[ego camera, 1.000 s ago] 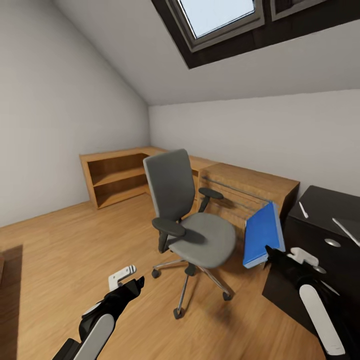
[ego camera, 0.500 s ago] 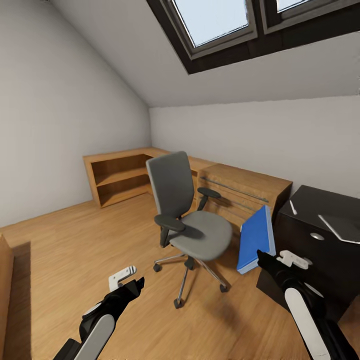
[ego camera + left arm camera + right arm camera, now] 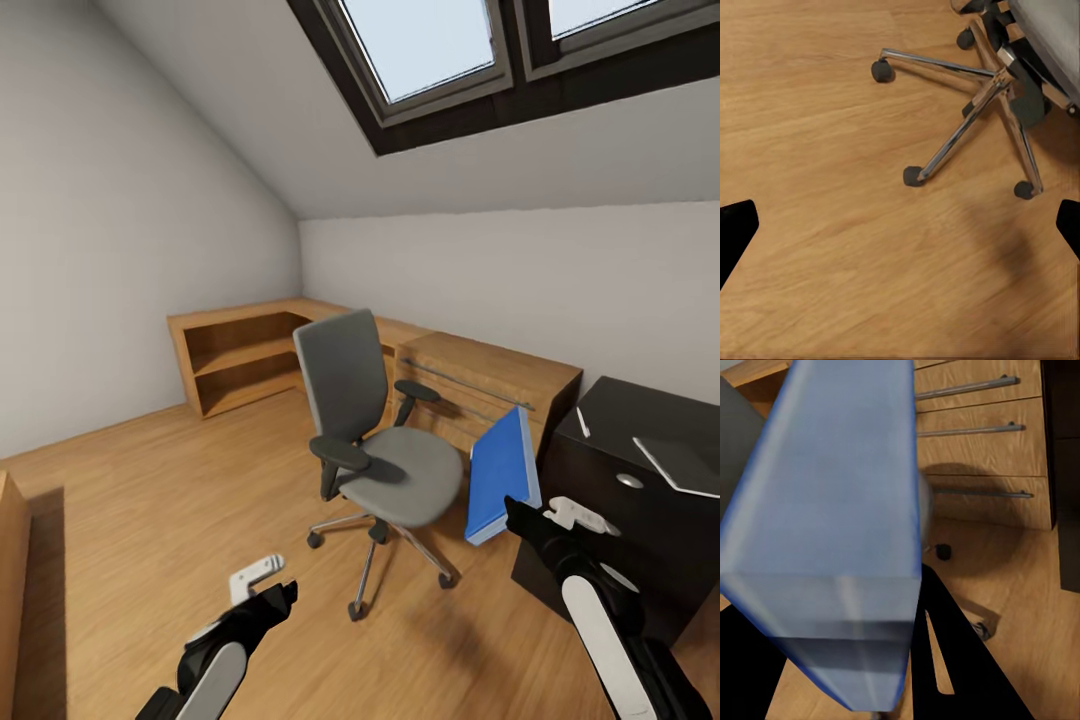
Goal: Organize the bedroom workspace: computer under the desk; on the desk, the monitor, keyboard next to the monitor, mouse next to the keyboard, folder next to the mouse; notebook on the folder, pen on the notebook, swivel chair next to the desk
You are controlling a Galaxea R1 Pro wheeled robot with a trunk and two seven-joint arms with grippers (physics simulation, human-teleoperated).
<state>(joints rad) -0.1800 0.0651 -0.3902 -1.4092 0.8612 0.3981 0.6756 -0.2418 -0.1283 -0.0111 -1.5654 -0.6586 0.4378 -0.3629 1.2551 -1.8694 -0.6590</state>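
Your right gripper (image 3: pixel 522 518) pinches the folder (image 3: pixel 498 474) by its lower corner, right of the swivel chair (image 3: pixel 375 440); it looks light and stiff, so grip firmly; left gripper (image 3: pixel 268 592) hangs wide.

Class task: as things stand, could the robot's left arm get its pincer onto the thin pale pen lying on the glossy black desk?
Probably not. The left pincer hangs low over the floor, while the thin pale pen lies on the glossy black desk at the far right, beyond the grey swivel chair.

Bright-blue folder (image 3: pixel 498 473), grey swivel chair (image 3: pixel 372 430) with black armrests, glossy black desk (image 3: pixel 640 450), light wood floor (image 3: pixel 150 490).
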